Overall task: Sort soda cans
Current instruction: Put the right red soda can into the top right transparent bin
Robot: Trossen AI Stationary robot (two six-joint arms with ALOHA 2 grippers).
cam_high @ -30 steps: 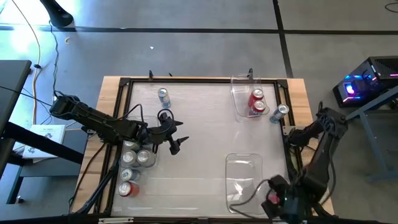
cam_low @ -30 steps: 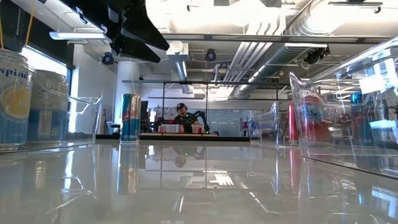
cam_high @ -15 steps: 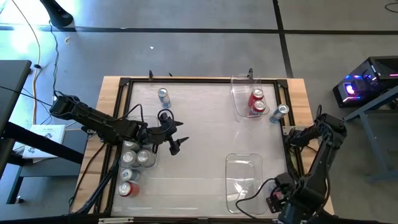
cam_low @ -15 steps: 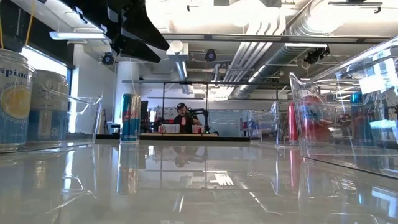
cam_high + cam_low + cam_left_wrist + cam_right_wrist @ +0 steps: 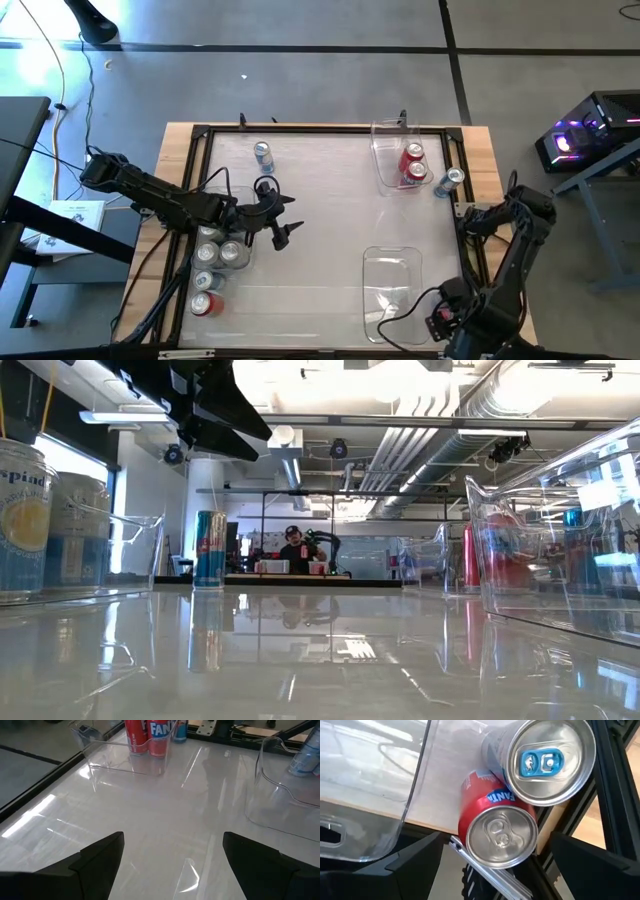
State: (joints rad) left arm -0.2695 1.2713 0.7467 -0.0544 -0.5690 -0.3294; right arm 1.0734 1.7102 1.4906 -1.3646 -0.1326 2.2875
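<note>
**Red can under the right tool, grasp not yet made**

Red is what you are lined up on. The right tool [image 5: 496,840] hangs at the tabletop's near right corner with its fingers spread wide, one on each side of a red can [image 5: 497,837] whose silver top faces the wrist camera. Nothing is pinched yet. A silver can with a blue tab [image 5: 545,762] sits against that red can, on the side away from the tool. Both lie outside the wall of the clear near-right bin [image 5: 415,785], close to the tabletop's frame.

I judge the step in hand to be the approach for a pick. Your next move calls for bringing the fingers down around the red can's body only, and closing without catching the silver neighbour or the frame rail beside it. Whether the two cans lean on each other I cannot tell, so expect the silver one to shift.

The red one most likely belongs with the two red cans [image 5: 413,153] in the far-right bin [image 5: 382,135].

The left tool [image 5: 284,219] waits over bare tabletop left of centre, fingers spread and empty. A cluster of sorted cans [image 5: 235,254] sits by the left edge, just beside it. One blue-and-silver can [image 5: 263,155] stands near the far edge, and another can [image 5: 450,182] stands by the right edge, unsorted.
</note>
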